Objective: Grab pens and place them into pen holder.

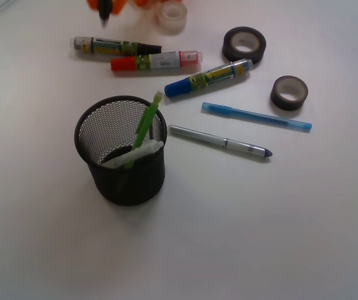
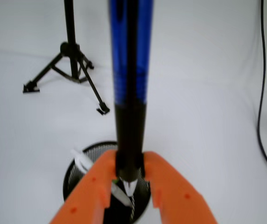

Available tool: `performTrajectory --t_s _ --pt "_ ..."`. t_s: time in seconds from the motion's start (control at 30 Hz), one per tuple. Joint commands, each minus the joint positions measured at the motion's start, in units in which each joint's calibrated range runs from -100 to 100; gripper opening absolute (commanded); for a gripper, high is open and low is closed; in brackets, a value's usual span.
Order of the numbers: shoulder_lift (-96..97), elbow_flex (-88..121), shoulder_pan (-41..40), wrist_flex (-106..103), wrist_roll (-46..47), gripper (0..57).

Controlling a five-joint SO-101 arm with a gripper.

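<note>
Orange fingers (image 2: 170,186) of the gripper (image 2: 129,175) are clamped on a dark blue pen (image 2: 130,70), which stands up between them with its tip pointing down. In the wrist view the pen hangs right over the black mesh pen holder (image 2: 79,168), its tip above the cup's open mouth and not yet inside. In the front view the gripper (image 1: 105,9) shows only at the top edge, well behind the pen holder (image 1: 125,181). Inside the cup a lime green pen (image 1: 146,122) leans against the rim and a white pen (image 1: 138,153) lies low across it. On the white table (image 1: 260,237) to the right of the cup lie a silver-grey pen (image 1: 222,142) and, just beyond it, a light blue pen (image 1: 257,117). Three thick markers (image 1: 157,61) and two dark tape rolls (image 1: 244,44) sit farther back.
</note>
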Motion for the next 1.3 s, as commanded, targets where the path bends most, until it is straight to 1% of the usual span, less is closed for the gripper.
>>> performTrajectory --t_s 0.0,0.17,0.27,0.63,0.67,0.7,0.73,0.77,0.83,0.97,1.1,1.17,1.27 --pt "6.13 2.47 -1.25 -21.67 -3.76 0.3" --pt "15.22 8.00 -2.30 -41.27 -6.59 0.3" --pt "18.45 12.62 -2.82 -49.32 -7.57 0.3" --pt "20.49 31.18 -2.37 -63.66 -8.11 0.7" --pt "20.49 31.91 -2.37 -64.28 -8.11 2.3" --pt "20.49 32.72 -2.37 -64.63 -7.96 8.9" --pt "20.49 32.72 -2.45 -64.54 -7.86 12.6" --pt "20.49 32.63 -2.52 -64.45 -7.81 15.7" --pt "20.49 32.36 -2.60 -64.36 -7.81 19.8" --pt "19.81 29.92 -2.45 -64.19 -6.54 20.9" --pt "19.05 21.49 -2.52 -62.61 -1.07 21.1" --pt "16.33 16.06 -3.27 -55.44 2.54 21.1" --pt "11.14 6.64 -5.89 -36.89 8.99 20.9"
